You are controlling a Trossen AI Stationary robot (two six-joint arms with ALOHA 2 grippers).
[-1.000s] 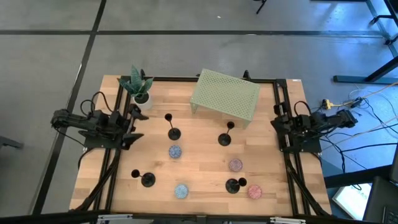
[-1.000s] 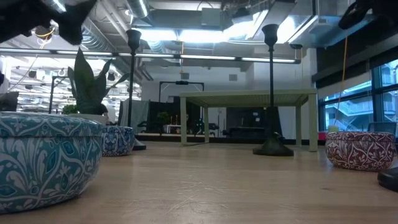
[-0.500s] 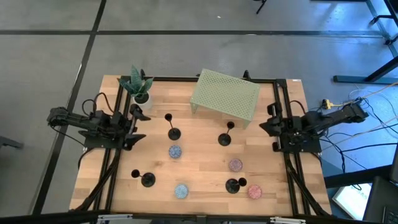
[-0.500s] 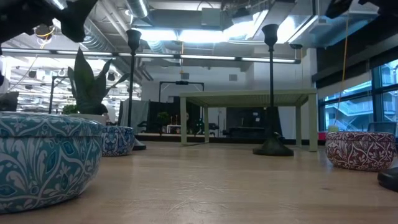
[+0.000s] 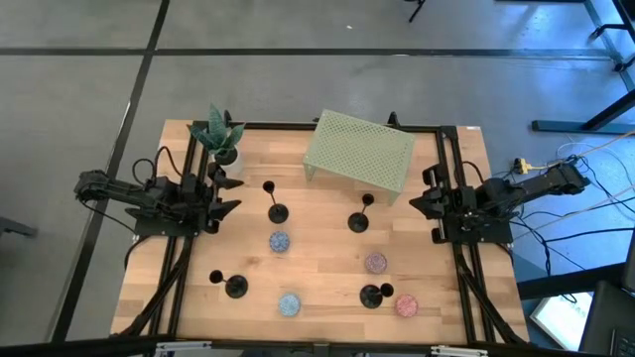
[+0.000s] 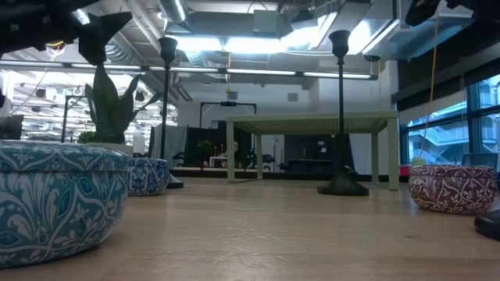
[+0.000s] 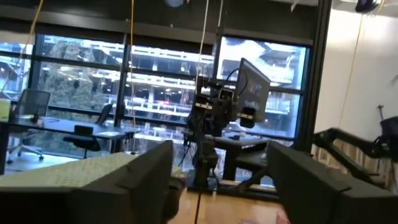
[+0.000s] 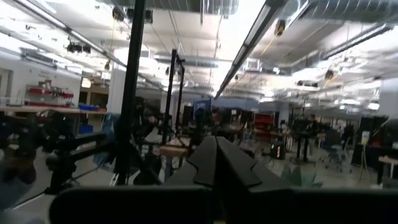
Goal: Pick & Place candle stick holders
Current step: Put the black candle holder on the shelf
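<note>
Four slim black candle stick holders stand upright on their round bases on the wooden table: one at far left (image 5: 276, 211), one at far right (image 5: 358, 221), one at near left (image 5: 235, 288) and one at near right (image 5: 370, 295). Two of them show in the low view, the left one (image 6: 166, 109) and the right one (image 6: 341, 109). My left gripper (image 5: 228, 206) is open and empty at the table's left side, left of the far-left holder; its fingers stand apart in the left wrist view (image 7: 217, 186). My right gripper (image 5: 417, 204) is shut and empty at the right side; it also shows in the right wrist view (image 8: 216, 165).
A pale green perforated stand (image 5: 359, 151) stands at the far middle and a potted plant (image 5: 220, 139) at the far left. Four small patterned bowls lie among the holders: blue (image 5: 279, 241), mauve (image 5: 375, 263), light blue (image 5: 289, 304) and red (image 5: 406, 305).
My right gripper has reached out from the table's right edge toward the middle. My left gripper has shifted a little toward the table's right. The holders have kept still.
</note>
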